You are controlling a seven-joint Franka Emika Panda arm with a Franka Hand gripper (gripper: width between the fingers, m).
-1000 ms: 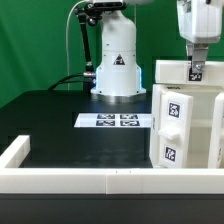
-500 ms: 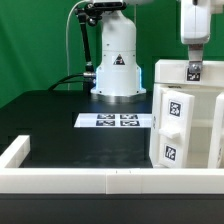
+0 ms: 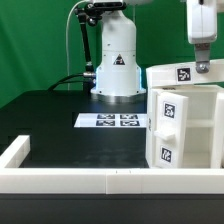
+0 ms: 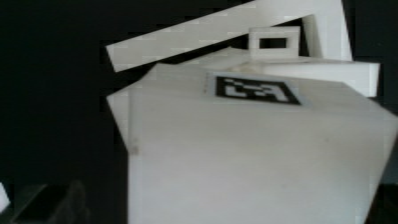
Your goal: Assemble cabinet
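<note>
One arm was at work, and its gripper (image 3: 203, 66) came down from above at the exterior view's right, letting go of the far edge of a white panel (image 3: 172, 79). The panel hung tilted over the top of the cabinet body (image 3: 186, 135). Its near edge was low over the body's upper rim, but I could not tell whether the two touched. One tag (image 4: 254, 88) sat on the panel's near side face. In the wrist view the panel's upper face filled most of the picture, with other white parts behind it too jumbled to sort out.

The body stood on the black table (image 3: 70, 145) at the exterior view's right, against the front rim (image 3: 90, 181). Two tags showed on its near face, one above the other. Its hollow opened toward the exterior camera. Only a shaded slice of it showed, so what it held I could not tell.

Behind, the arm's base (image 3: 115, 65) stood mid-table with a dark cable (image 3: 72, 80) trailing off toward the exterior view's left. The marker board (image 3: 118, 121) lay flat just in front of the base and just beside the body. From the board out to the rim at the exterior view's left, the tabletop lay open, room enough for moving.
</note>
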